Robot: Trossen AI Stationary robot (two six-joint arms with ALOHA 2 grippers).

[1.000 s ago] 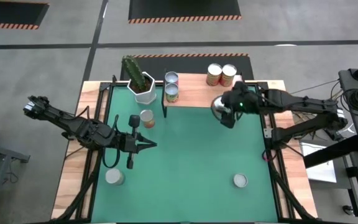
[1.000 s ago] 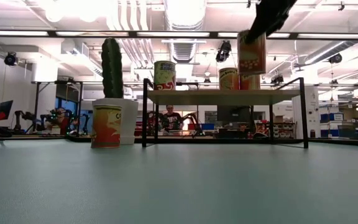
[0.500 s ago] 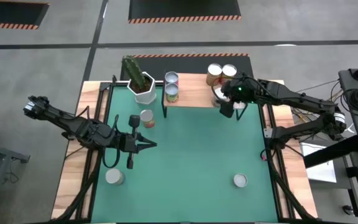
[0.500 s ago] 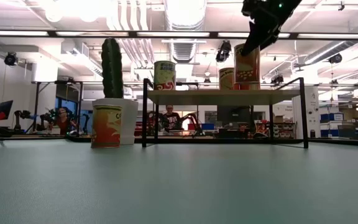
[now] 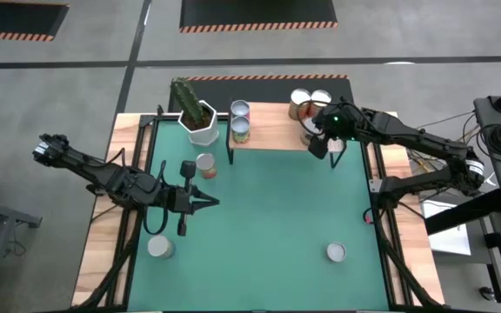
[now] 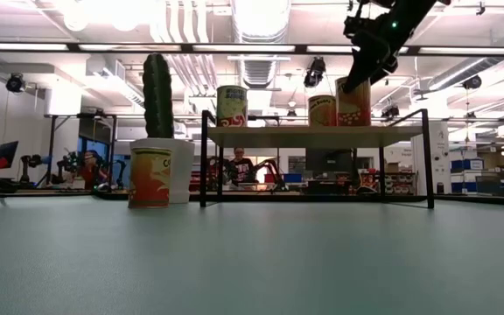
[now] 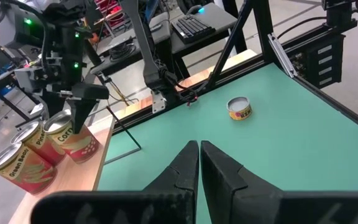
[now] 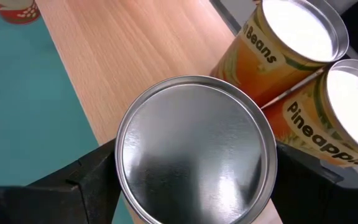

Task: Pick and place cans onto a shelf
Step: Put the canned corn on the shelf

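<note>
Since a second ago the right gripper (image 5: 317, 142) carried its can onto the shelf (image 5: 272, 130), beside two cans (image 5: 310, 103). Low view: the can (image 6: 353, 101) stands on the board. Right wrist view: jaws spread around its lid (image 8: 196, 148). Left gripper (image 5: 179, 198) waits clenched over the surface (image 5: 268, 226).

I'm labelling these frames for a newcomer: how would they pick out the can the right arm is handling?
Find the shelf at the table's far edge. At its right end three cans cluster; the corn can stands nearest the green mat, between the right gripper's fingers.
</note>
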